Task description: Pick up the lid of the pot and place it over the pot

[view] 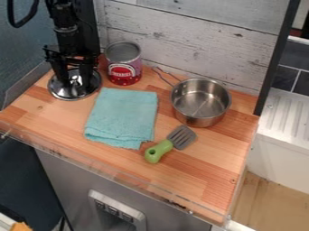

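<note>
Hanging over lid (67, 93) at counter's (208, 169) far left from here: black gripper (75, 80), claw spread astride knob. Can (124, 67), folded teal cloth (124, 115) between lid and pot (199, 119); slotted spatula (158, 151) near pot. Lid round, shiny; pot smooth metal; cloth nubby; counter striped wood.

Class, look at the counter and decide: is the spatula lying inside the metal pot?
No, the spatula lies on the wooden counter, just in front of the pot.
</note>
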